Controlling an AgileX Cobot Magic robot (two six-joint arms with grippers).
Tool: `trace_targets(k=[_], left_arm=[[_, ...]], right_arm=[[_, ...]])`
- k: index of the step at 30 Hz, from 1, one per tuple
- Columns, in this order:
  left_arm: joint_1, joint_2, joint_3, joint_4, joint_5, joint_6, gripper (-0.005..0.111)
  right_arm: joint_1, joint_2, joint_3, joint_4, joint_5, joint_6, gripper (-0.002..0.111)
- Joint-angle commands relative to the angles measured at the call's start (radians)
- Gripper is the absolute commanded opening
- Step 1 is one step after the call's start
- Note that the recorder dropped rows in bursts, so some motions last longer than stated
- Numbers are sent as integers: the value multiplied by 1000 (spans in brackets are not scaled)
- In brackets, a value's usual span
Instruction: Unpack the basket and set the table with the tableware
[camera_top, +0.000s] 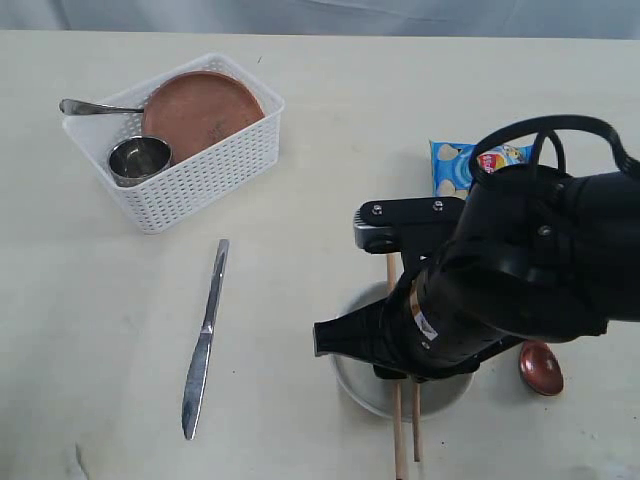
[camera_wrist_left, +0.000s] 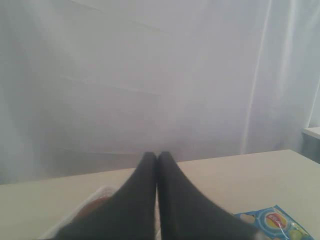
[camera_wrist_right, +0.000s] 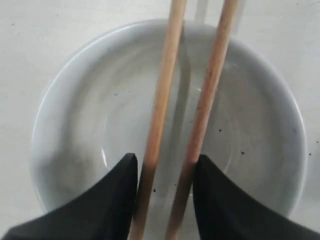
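The white basket (camera_top: 205, 178) stands at the back left with the reddish-brown plate (camera_top: 203, 108), a small steel cup (camera_top: 140, 157) and a steel fork handle (camera_top: 95, 106) in it. A steel knife (camera_top: 205, 340) lies on the table (camera_top: 90, 300). Two wooden chopsticks (camera_wrist_right: 162, 100) lie across the pale bowl (camera_wrist_right: 90, 115), a gap between them. My right gripper (camera_wrist_right: 165, 167) is open, one finger at the outer side of each stick. In the exterior view its arm hides the jaws above the bowl (camera_top: 358, 385). My left gripper (camera_wrist_left: 157, 155) is shut and empty.
A blue chips bag (camera_top: 455, 165) lies behind the right arm. A dark red-brown wooden spoon (camera_top: 541, 367) rests right of the bowl. The left wrist view shows the bag (camera_wrist_left: 272, 222), a blur of the basket (camera_wrist_left: 97, 194) and a white curtain behind the table.
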Motion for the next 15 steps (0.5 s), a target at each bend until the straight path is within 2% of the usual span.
trace_targets(k=[1, 10, 15], left_arm=[[2, -5, 5, -5, -6, -9, 0], [2, -5, 5, -5, -6, -9, 0], [2, -5, 5, -5, -6, -9, 0]], right_arm=[[4, -3, 4, -5, -1, 5, 34], [4, -3, 4, -5, -1, 16, 34], [4, -3, 4, -5, -1, 16, 25]])
